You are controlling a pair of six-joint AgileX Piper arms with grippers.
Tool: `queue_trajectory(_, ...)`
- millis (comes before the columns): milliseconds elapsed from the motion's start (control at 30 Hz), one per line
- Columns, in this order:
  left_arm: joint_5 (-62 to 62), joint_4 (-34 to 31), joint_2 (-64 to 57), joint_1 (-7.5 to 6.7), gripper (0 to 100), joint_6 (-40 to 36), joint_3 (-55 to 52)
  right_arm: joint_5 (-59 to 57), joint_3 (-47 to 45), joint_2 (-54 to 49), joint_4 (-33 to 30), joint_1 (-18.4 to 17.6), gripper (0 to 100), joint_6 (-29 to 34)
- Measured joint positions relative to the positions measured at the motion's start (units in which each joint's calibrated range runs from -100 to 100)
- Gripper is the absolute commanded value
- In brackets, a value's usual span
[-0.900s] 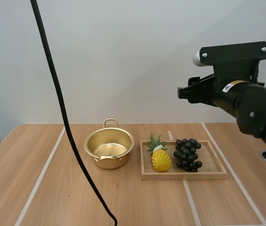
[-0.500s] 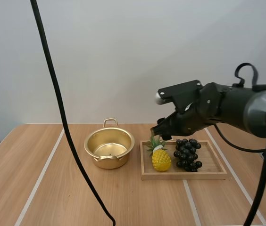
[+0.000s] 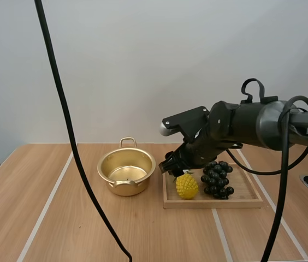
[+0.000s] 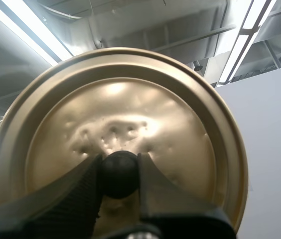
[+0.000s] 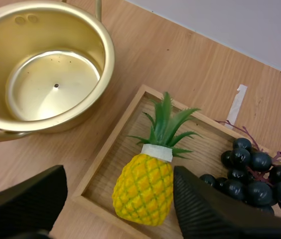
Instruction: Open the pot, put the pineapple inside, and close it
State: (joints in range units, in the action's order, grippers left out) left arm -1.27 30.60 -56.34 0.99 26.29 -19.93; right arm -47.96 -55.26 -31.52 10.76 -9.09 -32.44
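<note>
The pineapple (image 5: 143, 189) sits at the left end of the wooden tray (image 3: 247, 201), just beside the grapes (image 3: 217, 179). The uncovered pot (image 3: 126, 172) stands to the tray's left. Our right gripper (image 3: 175, 166) hovers over the pineapple with its fingers spread to either side of it. Our left gripper (image 4: 119, 172) pinches the black knob (image 4: 119, 177) of the lid (image 4: 115, 109).

"PiPER" lettering on the right arm (image 3: 263, 126)

High overlooks table (image 3: 61, 218), right wrist nears tray (image 5: 125, 144)
</note>
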Motion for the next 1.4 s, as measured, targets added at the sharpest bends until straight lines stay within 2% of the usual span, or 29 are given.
queue_trajectory(500,0.15,0.0,0.0,0.0,0,0.1,0.0,3.0,0.0,6.13,0.0,0.0,100,0.09)
queue_trajectory(833,-0.53,0.0,0.0,0.0,0,0.1,0.0,3.33,0.0,6.38,-3.03,1.4,100,6.96)
queue_trajectory(1400,-0.53,0.0,0.0,0.0,0,0.1,0.0,1.49,-1.2,9.4,-3.01,1.5,100,7.75)
